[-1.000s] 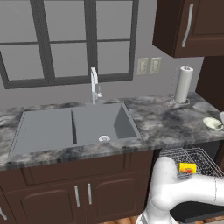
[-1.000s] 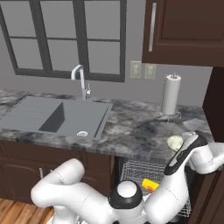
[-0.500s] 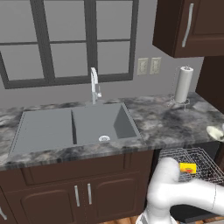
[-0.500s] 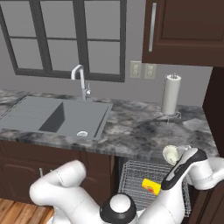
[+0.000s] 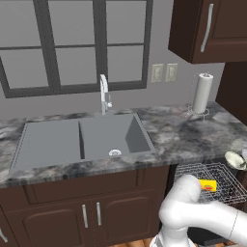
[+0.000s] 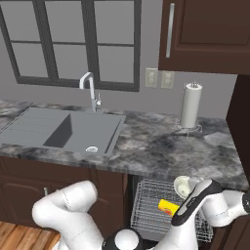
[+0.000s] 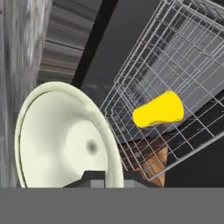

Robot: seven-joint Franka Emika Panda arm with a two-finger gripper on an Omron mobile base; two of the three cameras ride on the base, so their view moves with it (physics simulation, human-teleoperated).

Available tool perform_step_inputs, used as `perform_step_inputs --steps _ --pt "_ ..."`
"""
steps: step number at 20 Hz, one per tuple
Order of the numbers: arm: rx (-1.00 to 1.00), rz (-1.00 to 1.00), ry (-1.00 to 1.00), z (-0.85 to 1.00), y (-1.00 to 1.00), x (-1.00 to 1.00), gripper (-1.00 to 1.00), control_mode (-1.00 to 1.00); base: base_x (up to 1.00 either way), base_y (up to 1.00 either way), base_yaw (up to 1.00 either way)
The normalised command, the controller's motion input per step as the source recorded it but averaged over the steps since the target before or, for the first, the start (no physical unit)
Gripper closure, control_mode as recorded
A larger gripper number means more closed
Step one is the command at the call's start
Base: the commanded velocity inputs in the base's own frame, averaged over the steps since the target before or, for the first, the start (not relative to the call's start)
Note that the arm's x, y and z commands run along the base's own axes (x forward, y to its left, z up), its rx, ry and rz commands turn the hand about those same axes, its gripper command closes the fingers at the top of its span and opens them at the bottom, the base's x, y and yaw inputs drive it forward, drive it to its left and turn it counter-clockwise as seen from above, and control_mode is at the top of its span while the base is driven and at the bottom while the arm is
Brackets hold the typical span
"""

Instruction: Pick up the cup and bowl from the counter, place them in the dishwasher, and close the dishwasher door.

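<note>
My gripper is shut on the rim of the pale cream bowl, which it holds tilted just off the counter's front right edge, above the pulled-out wire rack of the dishwasher. The hand view has the bowl at lower left, mouth toward the camera, with the gripper at its lower rim. On its side in the rack lies the yellow cup, also visible from the bases. The bowl hangs over the right end of the rack. The dishwasher door is hidden below the rack and my arm.
A white paper-towel roll stands at the counter's back right. The grey double sink with its faucet lies to the left. A dark upper cabinet hangs overhead, and a dark brown panel closes the right side.
The bowl, held in my gripper, has come off the counter's right end and moved down and forward to hang over the dishwasher rack. The cup has stayed in the rack.
</note>
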Motion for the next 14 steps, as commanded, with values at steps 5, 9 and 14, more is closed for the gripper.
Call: perform_step_inputs --steps 5,9,14 --pt "-0.05 0.04 0.0 -0.39 0.2 -0.45 1.0 -1.0 0.0 0.0 0.0" --pt "-0.02 0.03 0.0 -0.54 0.13 -0.31 1.0 -1.0 0.0 0.0 0.0" --pt "-0.03 0.0 0.02 -0.62 0.07 -0.09 1.0 -1.0 0.0 0.0 0.0"
